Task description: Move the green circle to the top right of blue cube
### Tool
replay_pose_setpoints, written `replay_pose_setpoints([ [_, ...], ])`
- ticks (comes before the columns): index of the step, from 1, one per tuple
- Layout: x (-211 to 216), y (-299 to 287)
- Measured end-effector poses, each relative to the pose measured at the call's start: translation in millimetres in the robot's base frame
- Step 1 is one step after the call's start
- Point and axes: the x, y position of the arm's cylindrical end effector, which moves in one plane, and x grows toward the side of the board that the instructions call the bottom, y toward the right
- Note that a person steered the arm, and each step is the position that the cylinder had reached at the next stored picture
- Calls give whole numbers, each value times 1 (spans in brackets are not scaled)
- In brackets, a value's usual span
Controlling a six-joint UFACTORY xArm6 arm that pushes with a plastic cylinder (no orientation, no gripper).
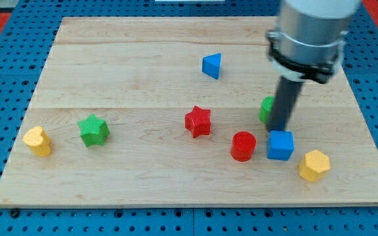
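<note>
The green circle (266, 109) lies right of centre, partly hidden behind my rod, its left part showing. The blue cube (280, 145) sits just below it, toward the view's bottom. My tip (279, 130) is right at the cube's top edge, touching or nearly touching the green circle's right side. The rod hangs from the grey arm at the view's top right.
A red cylinder (243, 145) sits just left of the blue cube. A yellow hexagon (314, 165) lies at its lower right. A red star (198, 121) is at centre, a blue triangle (212, 65) above. A green star (94, 130) and a yellow heart (37, 141) lie at the left.
</note>
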Motion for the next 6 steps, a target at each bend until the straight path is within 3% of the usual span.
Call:
replay_pose_setpoints([
  [1, -17, -52],
  [2, -63, -67],
  [3, -69, -38],
  [4, -26, -14],
  [5, -49, -15],
  [6, -85, -78],
])
